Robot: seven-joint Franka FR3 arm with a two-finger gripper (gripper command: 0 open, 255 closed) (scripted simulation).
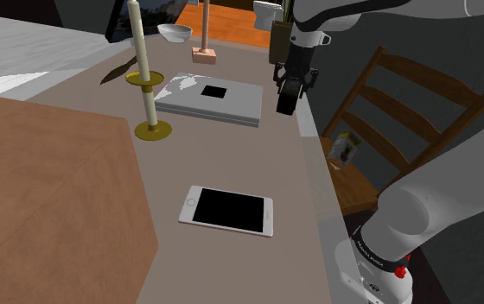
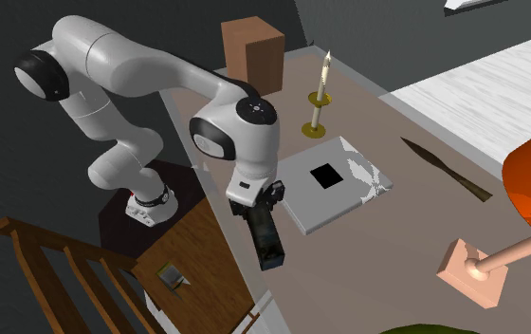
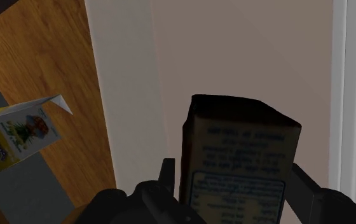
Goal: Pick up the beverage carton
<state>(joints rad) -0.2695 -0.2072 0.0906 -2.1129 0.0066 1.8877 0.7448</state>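
My gripper [image 1: 290, 86] is shut on a dark, box-shaped carton [image 3: 240, 159] with a pale printed label. In the wrist view the black fingers [image 3: 167, 173] press on both of its sides. In the second exterior view the carton [image 2: 269, 237] hangs tilted below the hand [image 2: 259, 211], over the table's edge beside the grey slab. In the shoulder view its dark end [image 1: 288, 98] pokes out under the fingers. A second, small yellow-and-white carton [image 3: 14, 130] stands on the wooden chair seat [image 1: 344, 148], apart from the gripper.
On the table [image 1: 232, 155] stand a grey flat slab [image 1: 210, 99], a candle in a brass holder [image 1: 148, 86], a phone [image 1: 227, 210], a knife [image 1: 117, 71], a bowl [image 1: 174, 33] and a wooden stand [image 1: 204, 53]. The wooden chair [image 1: 404, 104] is beside the table's edge.
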